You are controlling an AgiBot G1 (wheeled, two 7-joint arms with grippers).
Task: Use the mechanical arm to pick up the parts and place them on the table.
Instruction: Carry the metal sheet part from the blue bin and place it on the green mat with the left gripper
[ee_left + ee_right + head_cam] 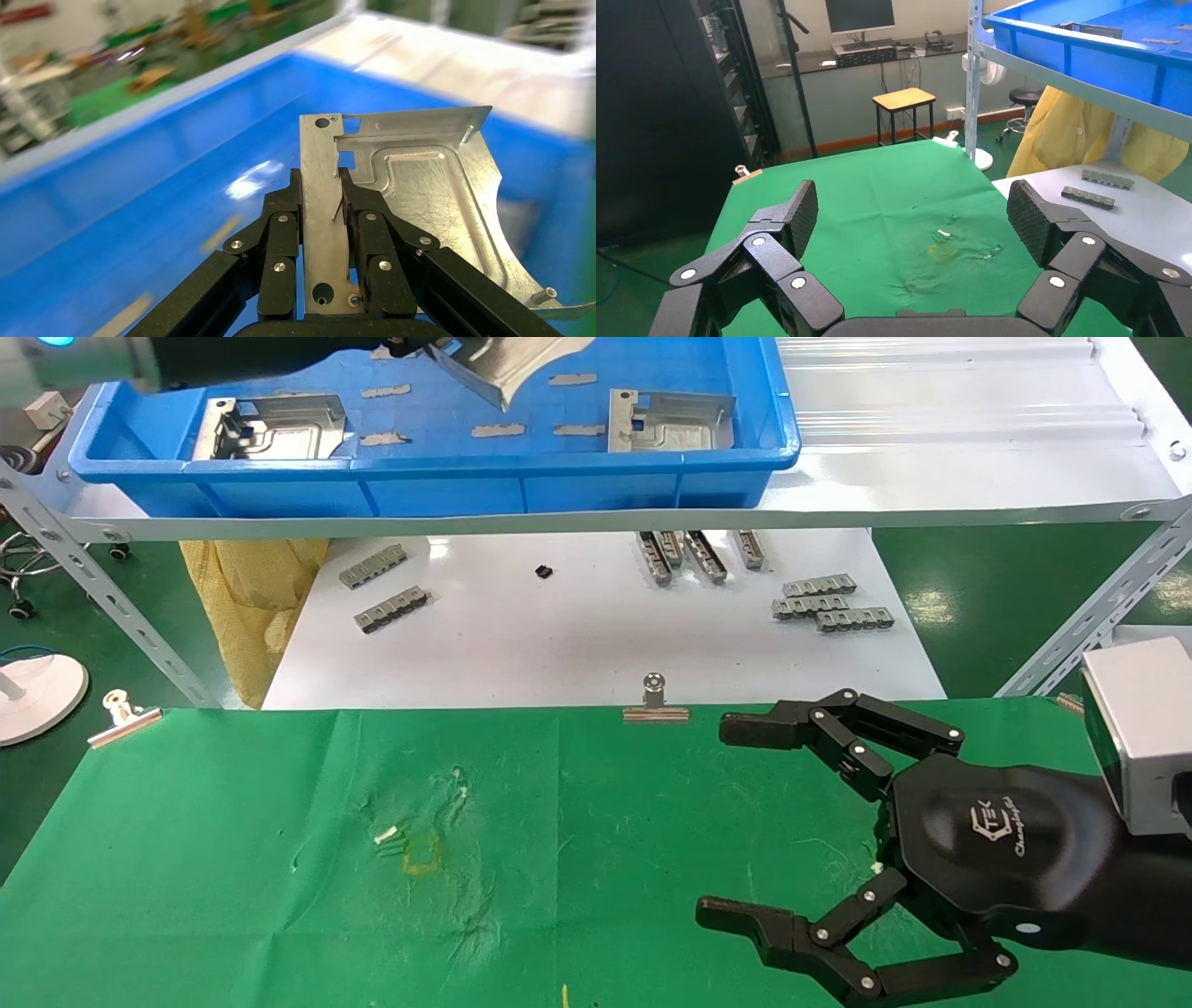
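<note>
My left gripper (pixel 410 346) is at the top edge of the head view, over the blue tray. It is shut on a silver sheet-metal part (pixel 503 370) and holds it tilted above the tray floor. In the left wrist view the gripper (pixel 320 184) clamps the part (pixel 429 189) by a narrow flat strip. Two more parts (pixel 275 427) (pixel 666 423) lie in the tray. My right gripper (pixel 724 820) is open and empty, high over the right side of the green table (pixel 279 859). The right wrist view shows the gripper (pixel 912 214) spread wide above the cloth (pixel 877 182).
The blue tray (pixel 466 486) stands on a metal shelf above a white board (pixel 559 645). Grey ridged strips (pixel 382 565) (pixel 829 603) lie on the board. Binder clips (pixel 655 702) (pixel 121 714) hold the cloth's far edge. A yellow bag (pixel 251 598) hangs at the left.
</note>
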